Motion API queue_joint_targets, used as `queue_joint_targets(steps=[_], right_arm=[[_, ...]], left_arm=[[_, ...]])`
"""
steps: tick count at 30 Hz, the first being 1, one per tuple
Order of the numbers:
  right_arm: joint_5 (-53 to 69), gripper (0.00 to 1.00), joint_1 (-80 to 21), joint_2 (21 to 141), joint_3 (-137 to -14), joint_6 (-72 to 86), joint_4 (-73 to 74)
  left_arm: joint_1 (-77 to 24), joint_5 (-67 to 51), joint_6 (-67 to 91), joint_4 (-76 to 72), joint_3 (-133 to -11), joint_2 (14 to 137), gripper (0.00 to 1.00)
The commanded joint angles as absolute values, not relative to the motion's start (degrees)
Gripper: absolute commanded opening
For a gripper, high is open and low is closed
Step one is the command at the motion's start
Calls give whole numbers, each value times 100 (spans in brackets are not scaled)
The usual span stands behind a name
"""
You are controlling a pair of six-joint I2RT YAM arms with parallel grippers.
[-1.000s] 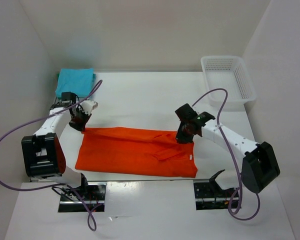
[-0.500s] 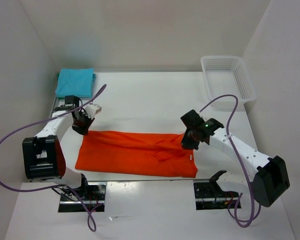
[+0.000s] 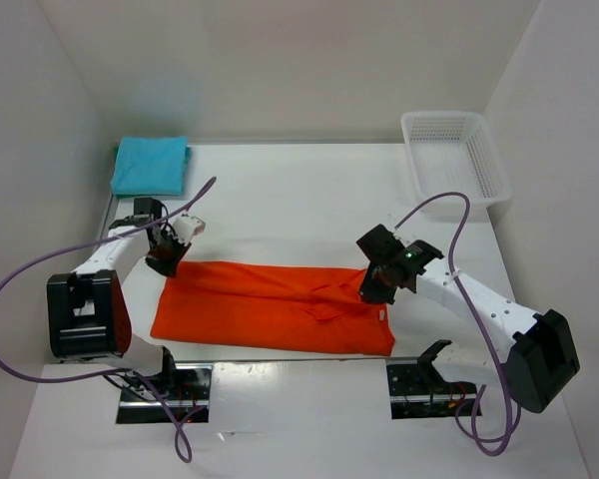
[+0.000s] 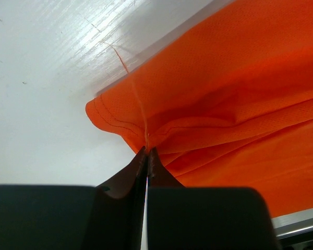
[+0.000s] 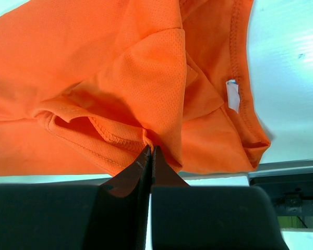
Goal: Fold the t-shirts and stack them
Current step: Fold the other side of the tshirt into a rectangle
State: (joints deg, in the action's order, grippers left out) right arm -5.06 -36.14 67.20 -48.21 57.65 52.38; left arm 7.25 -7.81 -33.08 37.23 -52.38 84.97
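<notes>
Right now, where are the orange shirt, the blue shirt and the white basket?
orange shirt (image 3: pixel 270 304): overhead view, middle of the spread cloth.
blue shirt (image 3: pixel 150 165): overhead view, centre of the folded cloth, far left corner.
white basket (image 3: pixel 454 155): overhead view, its bare mesh floor, far right.

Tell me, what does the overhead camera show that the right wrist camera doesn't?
Only the overhead view shows the folded turquoise t-shirt at the table's far left corner, the white mesh basket at the far right, and the left gripper pinching the orange t-shirt at its left end. Only the right wrist view shows the cloth's fine weave and the stitching along the collar. Both show the orange t-shirt and the right gripper shut on a fold of it.
</notes>
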Motion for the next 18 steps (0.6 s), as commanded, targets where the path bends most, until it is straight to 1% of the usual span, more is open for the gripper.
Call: queue_joint_targets(steps=[1,5,7,8,11,12,13,15,18], right_arm=[[-536,0,-3674,6706,-4781,5862,5370],[-589,0,-3674,6706,-4781,5862,5432],[-773,0,-3674,6706,-4939,5784,5379],[-860,0,-3674,6915,-5053,5696,5301],[-1335,0,-3227,7645,-5843,5064,5247],[-1432,0,-2895,7829,-6236,4688,5038],[-1433,0,-2674,7996,-6423,4493,4932],[-1318,0,-2235,8401,-7029,4089,4764],[-1616,0,-2180,8736,-7698,3885,4894]], left_arm=[[712,-773,-3480,3691,-5159,8341,0],[712,-835,-3420,3639,-5159,8341,0],[712,-975,-3349,3639,-5404,8402,0],[712,-1054,-3236,3639,-5562,8481,0],[712,-1335,-2824,3577,-6449,8867,0],[712,-1397,-2708,3499,-6686,9120,0],[712,-1484,-2585,3428,-7158,9245,0],[712,-1546,-2260,3428,-7600,9552,0],[712,-1547,-2057,3244,-7945,9615,0]])
